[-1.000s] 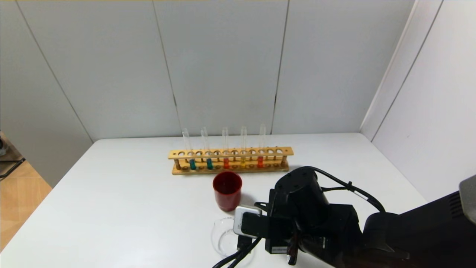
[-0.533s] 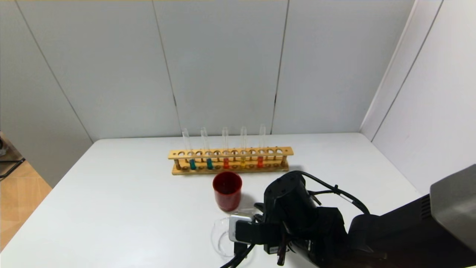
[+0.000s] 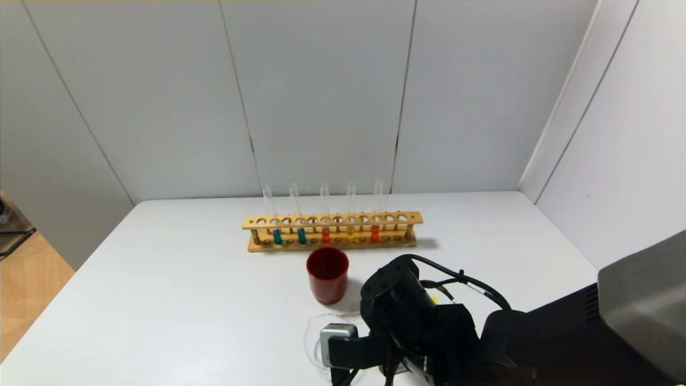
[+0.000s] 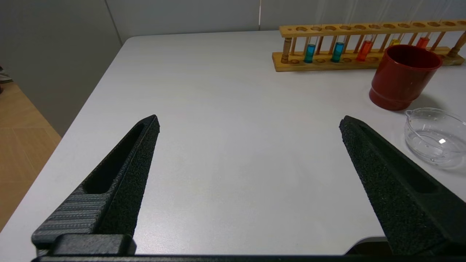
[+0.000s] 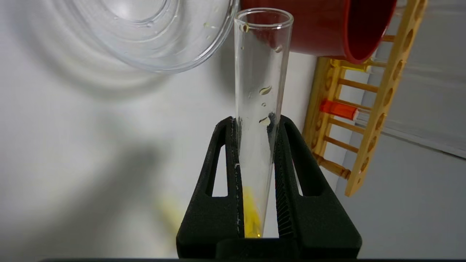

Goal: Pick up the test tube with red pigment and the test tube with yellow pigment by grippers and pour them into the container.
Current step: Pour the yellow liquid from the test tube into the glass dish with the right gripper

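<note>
Beside the container [image 5: 145, 32], my right gripper [image 5: 255, 160] has its jaws clenched on the test tube with yellow pigment [image 5: 260, 109], mid-pour; next I must tip its mouth over the rim; my left gripper [image 4: 249, 125] rests released

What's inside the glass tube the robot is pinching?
The test tube with yellow pigment, pinched in the right gripper, holds yellow liquid near its gripped end and droplets on its wall. The very bottom is out of view.

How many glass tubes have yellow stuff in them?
2. One test tube with yellow pigment is clamped in the right gripper, near the container. The other yellow tube stands in the wooden rack.
</note>
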